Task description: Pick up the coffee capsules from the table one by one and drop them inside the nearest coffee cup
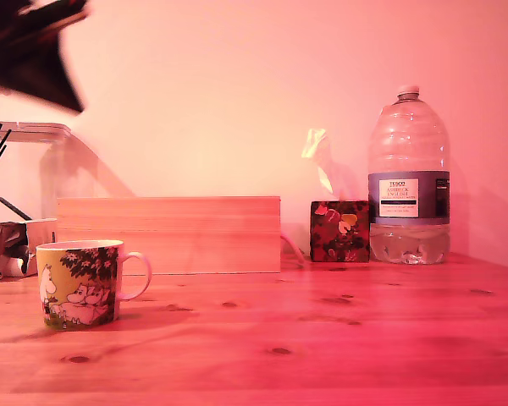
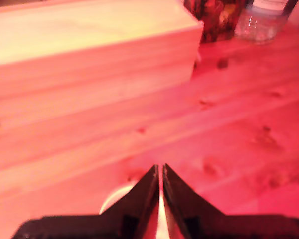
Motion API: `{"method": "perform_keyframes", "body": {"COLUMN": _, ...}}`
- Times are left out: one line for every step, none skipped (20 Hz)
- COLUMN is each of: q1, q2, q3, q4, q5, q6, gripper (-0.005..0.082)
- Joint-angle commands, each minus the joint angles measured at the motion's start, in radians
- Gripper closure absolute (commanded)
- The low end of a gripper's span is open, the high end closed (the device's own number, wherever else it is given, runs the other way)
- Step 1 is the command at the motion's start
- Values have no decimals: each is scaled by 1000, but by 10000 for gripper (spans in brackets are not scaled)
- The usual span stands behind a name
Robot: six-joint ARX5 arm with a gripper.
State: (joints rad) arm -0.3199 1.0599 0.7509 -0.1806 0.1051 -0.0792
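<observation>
1. Claw (image 2: 160, 172) — dark fingers drawn together to a thin slit in the wrist view, nothing visible between them; closed, by the look of it. It hangs high; the exterior view catches only a dark blur of arm at top left.
2. Coffee cup (image 1: 78, 284) — yellow mug with white cartoon figures, upright near the exterior view's left, handle toward the right. A pale curved edge (image 2: 114, 196) just beside the claw tips in the wrist view may be its rim; if so, the claw sits over the cup, as for a drop.
3. Coffee capsules — none visible in either view; whether one lies inside the cup cannot be told.
4. Surface (image 1: 339, 338) — pine, knotted, bare across the middle and right: wide room for moving.
5. Plank box (image 1: 168, 234) — just behind the cup; its long front edge limits travel backward.
6. Tissue box (image 1: 339, 230) and water bottle (image 1: 408, 182) — side by side at the back right, well apart from the cup.
7. Clutter (image 1: 8, 241) — far left edge, close beside the cup.
</observation>
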Motion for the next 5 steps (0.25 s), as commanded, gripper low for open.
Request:
{"method": "perform_keyframes", "body": {"q1": 1, "q2": -68, "q3": -87, "q4": 33, "q5": 11, "q6": 5, "gripper": 785}}
{"method": "perform_keyframes", "body": {"q1": 0, "q2": -114, "q3": -125, "q4": 33, "q5": 11, "q6": 5, "gripper": 785}}
{"method": "perform_keyframes", "body": {"q1": 1, "q2": -153, "q3": -156, "q4": 32, "q5": 11, "q6": 5, "gripper": 785}}
{"method": "perform_keyframes", "body": {"q1": 1, "q2": -190, "q3": -181, "q4": 31, "q5": 11, "q6": 5, "gripper": 785}}
{"method": "perform_keyframes", "body": {"q1": 1, "q2": -217, "q3": -196, "q4": 24, "q5": 11, "q6": 5, "gripper": 785}}
